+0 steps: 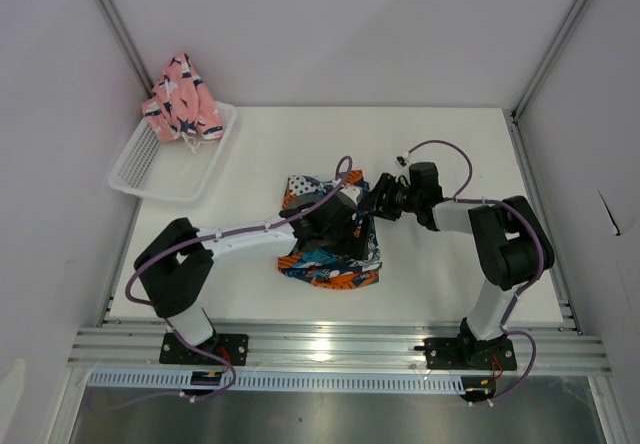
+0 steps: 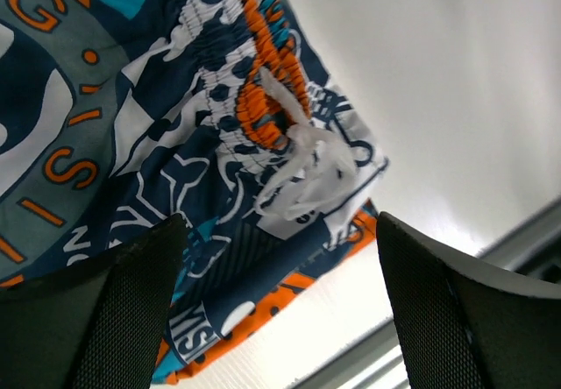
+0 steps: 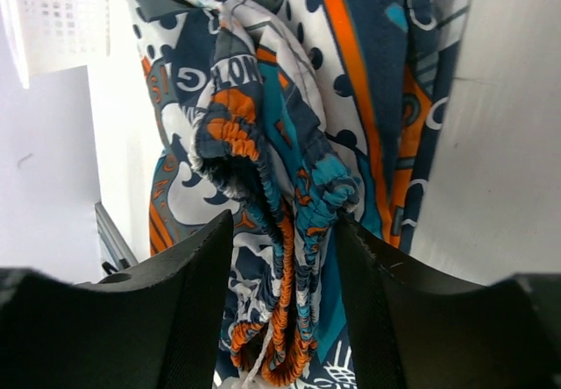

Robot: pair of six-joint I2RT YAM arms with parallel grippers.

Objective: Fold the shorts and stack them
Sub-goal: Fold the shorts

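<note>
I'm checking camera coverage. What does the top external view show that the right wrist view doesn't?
Only the top view: the pink shorts heaped at the far end of the white mesh basket, plus the left arm and right arm. Only the right wrist: the orange elastic waistband bunched between the right end effector's fingers. Both: the blue-and-orange printed shorts and part of the basket.

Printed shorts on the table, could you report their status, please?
Left pincer open over blue, orange and white printed fabric shorts. Right pincer closing on their bunched waistband. Nothing obstructing.
</note>
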